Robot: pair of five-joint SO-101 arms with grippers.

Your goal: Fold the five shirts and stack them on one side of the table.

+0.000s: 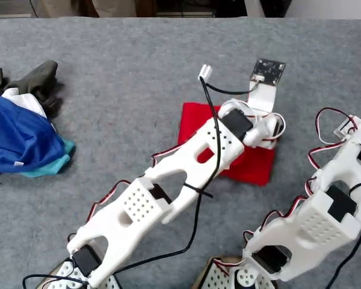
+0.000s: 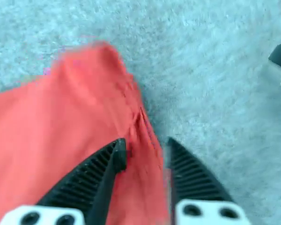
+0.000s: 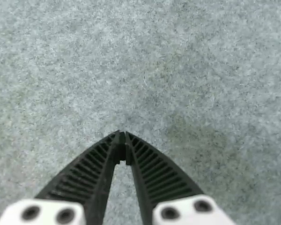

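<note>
While right fingers (image 3: 100, 166) meet over grey felt (image 3: 131, 56), left fingers (image 2: 100, 171), seemingly parted, straddle the rumpled red shirt (image 2: 61, 117).

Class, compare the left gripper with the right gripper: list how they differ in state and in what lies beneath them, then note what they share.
The left gripper is open, its fingers astride the edge of the red shirt; the right gripper is shut, tips touching. The left gripper hangs over red cloth, the right gripper over the grey table. Both have black ribbed fingers on white mounts.
</note>
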